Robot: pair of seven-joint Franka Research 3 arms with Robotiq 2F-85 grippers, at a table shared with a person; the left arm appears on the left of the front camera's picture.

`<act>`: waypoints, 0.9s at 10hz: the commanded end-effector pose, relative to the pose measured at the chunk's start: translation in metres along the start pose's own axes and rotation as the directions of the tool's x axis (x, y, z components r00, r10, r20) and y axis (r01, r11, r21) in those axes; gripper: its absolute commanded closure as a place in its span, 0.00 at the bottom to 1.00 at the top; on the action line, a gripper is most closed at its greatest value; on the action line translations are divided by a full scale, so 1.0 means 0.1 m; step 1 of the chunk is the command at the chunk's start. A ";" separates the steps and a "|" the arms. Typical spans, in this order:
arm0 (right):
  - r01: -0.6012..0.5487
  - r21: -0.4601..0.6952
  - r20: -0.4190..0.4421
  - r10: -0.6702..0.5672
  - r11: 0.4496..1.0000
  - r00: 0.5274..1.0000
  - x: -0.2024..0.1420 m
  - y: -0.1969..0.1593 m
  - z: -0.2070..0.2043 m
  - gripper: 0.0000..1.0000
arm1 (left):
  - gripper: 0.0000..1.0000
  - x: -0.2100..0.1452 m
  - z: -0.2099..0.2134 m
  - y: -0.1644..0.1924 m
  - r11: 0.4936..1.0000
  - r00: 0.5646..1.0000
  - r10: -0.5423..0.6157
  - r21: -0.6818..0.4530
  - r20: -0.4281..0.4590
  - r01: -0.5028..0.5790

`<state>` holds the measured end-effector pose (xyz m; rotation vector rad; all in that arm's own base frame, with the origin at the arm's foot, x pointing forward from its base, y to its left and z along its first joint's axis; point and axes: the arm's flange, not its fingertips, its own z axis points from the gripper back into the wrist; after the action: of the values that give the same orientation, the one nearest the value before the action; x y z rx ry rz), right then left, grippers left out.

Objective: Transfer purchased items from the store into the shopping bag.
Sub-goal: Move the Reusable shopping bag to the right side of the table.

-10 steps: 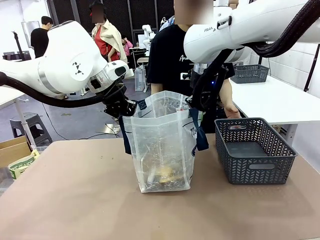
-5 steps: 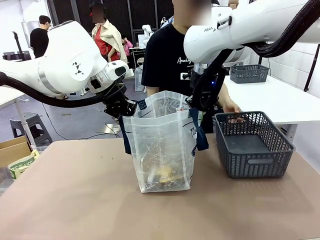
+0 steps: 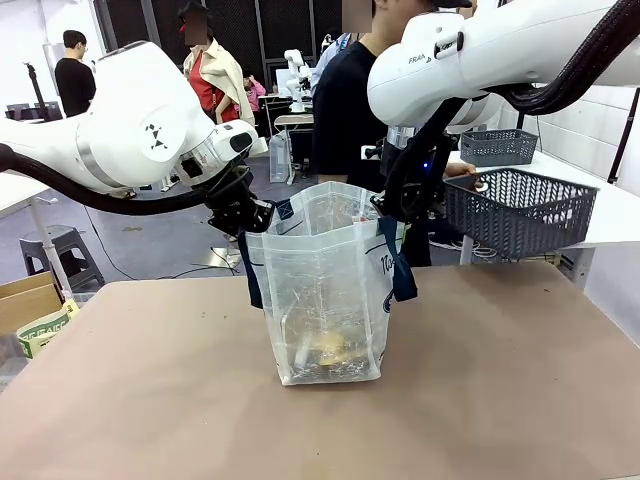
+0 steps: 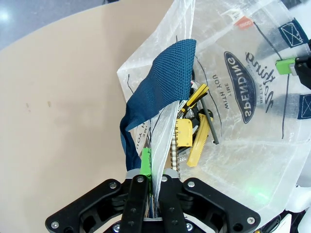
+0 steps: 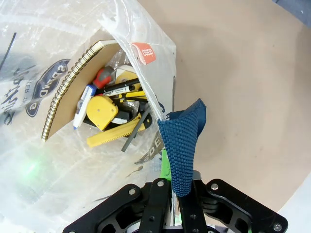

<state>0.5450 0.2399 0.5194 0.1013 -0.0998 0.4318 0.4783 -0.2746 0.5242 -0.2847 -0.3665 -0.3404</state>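
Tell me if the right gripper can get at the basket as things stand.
Probably not. The right gripper is shut on the bag rim, holding it open, and a person's hand holds the basket up off the table at the far side.

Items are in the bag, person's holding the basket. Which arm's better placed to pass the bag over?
Right, probably. The right pincer is shut on the bag rim on the side nearest the person's hand with the basket. The left pincer grips the opposite rim, farther from them.
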 end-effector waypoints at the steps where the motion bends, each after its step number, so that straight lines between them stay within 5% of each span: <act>1: 0.029 0.032 0.016 -0.030 0.999 0.999 -0.02 0.02 0.01 1.00 | 1.00 0.03 0.01 -0.04 0.999 0.998 0.052 -0.015 0.018 -0.052; 3: 0.119 0.051 0.037 -0.121 0.992 0.992 0.02 0.12 0.06 1.00 | 1.00 0.07 -0.01 -0.09 0.987 0.987 0.161 0.009 0.019 -0.161; 9: 0.319 0.097 0.037 -0.323 0.943 0.946 0.34 0.42 0.06 1.00 | 1.00 0.29 -0.18 -0.23 0.987 0.987 0.162 0.001 -0.008 -0.162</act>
<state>0.5473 0.2824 0.5298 0.1924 -0.0973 0.1408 0.4948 -0.3005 0.5238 -0.3217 -0.3376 -0.2051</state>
